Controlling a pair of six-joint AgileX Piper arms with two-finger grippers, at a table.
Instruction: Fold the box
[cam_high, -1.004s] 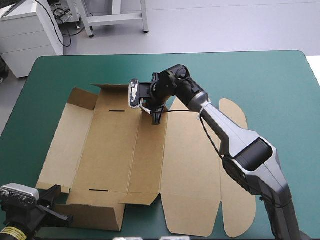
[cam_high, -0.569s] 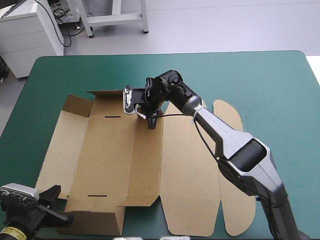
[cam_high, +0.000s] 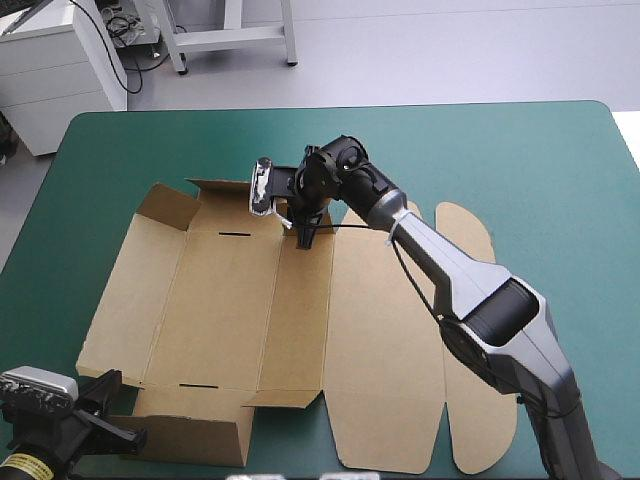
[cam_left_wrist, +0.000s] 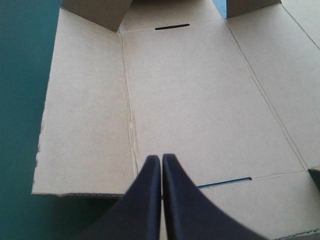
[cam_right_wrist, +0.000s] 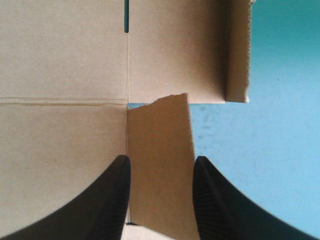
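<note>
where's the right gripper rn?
High view: the right gripper is at the far edge of the box, fingers open either side of a small flap.

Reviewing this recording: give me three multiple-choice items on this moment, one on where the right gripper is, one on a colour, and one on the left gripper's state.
1. Where is the right gripper relative to the box?
A. At its far edge
B. At its near edge
C. Beyond its left side

2. What colour is the table cover?
A. Red
B. Teal-green
C. White

3. The left gripper is:
A. Open wide
B. Shut
C. Shut on a T-shirt

Answers:
1 A: the high view shows it reaching to the box's far edge, and the right wrist view shows a small flap between its open fingers.
2 B: the cover shows teal-green all round the brown board.
3 B: in the left wrist view its fingers meet in one pointed arch over the box.
</note>
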